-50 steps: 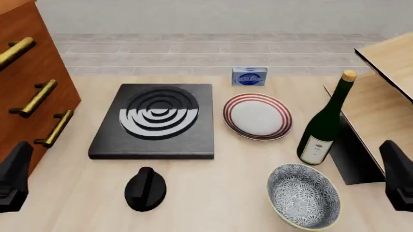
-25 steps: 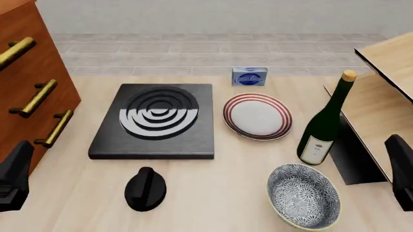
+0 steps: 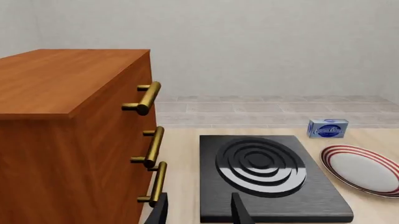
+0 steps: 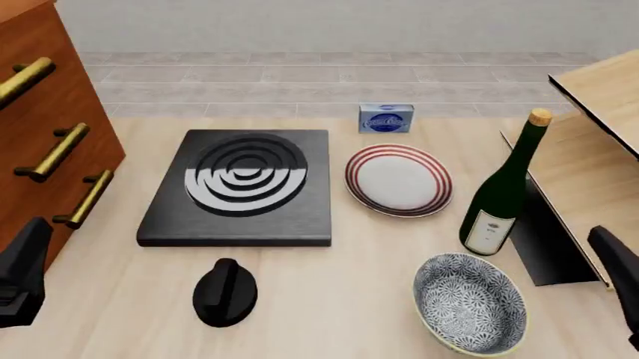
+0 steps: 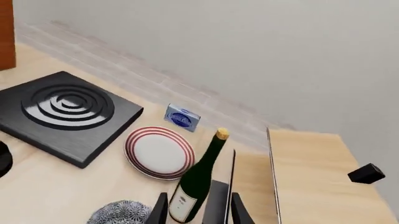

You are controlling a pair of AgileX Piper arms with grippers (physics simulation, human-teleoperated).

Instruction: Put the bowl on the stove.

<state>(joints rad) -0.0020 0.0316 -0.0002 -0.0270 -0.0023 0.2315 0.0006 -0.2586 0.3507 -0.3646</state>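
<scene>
The bowl, deep with a blue-grey floral inside, stands on the table at the front right; the right wrist view shows its edge. The stove, a black slab with concentric rings, lies left of centre and shows in both wrist views. My left gripper is open and empty at the front left, short of the stove. My right gripper is open and empty at the right edge, right of the bowl and apart from it.
A white plate with red rings lies right of the stove. A green bottle stands just behind the bowl. A black knob sits before the stove, a blue box behind. A drawer cabinet stands left, a wooden shelf right.
My right gripper has shifted a little lower in the front view, toward the table's near edge. The left gripper, bowl and stove have not moved.
</scene>
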